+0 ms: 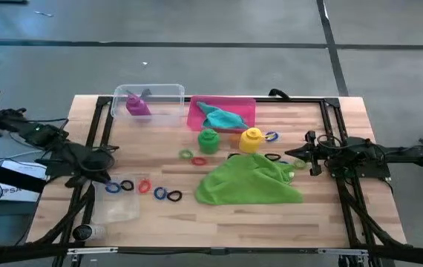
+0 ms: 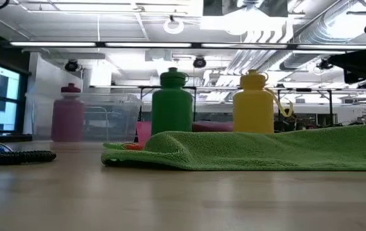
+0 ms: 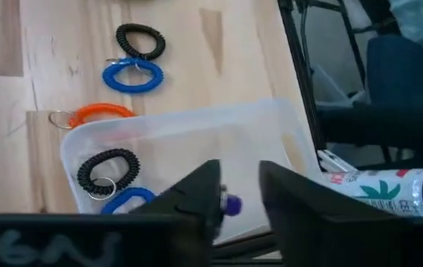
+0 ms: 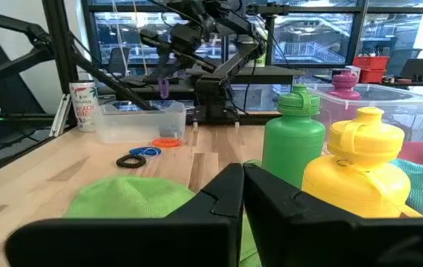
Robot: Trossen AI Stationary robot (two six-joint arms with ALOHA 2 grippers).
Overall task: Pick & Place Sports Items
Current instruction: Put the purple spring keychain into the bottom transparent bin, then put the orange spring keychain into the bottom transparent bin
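My left gripper (image 3: 240, 176) hangs at the table's near left over a clear tub (image 3: 197, 137), its fingers a little apart, with a small purple ring (image 3: 231, 204) between them. In the right wrist view the purple ring (image 4: 164, 87) hangs under that gripper, above the tub (image 4: 141, 119). A black ring (image 3: 107, 170) and a blue ring (image 3: 126, 199) lie in the tub. My right gripper (image 4: 243, 178) is shut and level at the table's right, beside the green cloth (image 1: 248, 182). The green bottle (image 1: 208, 139) and yellow bottle (image 1: 251, 138) stand upright behind the cloth. My left gripper has the purple ring (image 3: 230, 205) between its fingers, close against the inner side of one finger (image 3: 204, 189), with a gap toward the other finger. The fingers slant down from above. The ring hangs below them, clear of the tub. I cannot tell whether it is still pinched.
Orange (image 3: 96, 113), blue (image 3: 132, 76) and black (image 3: 140, 41) rings lie on the wood beyond the tub. A purple bottle (image 1: 139, 104) stands in a far clear tub (image 1: 167, 93). A teal cloth (image 1: 223, 117) lies on the pink tray (image 1: 197, 111). A can (image 3: 378, 189) stands at the near left edge.
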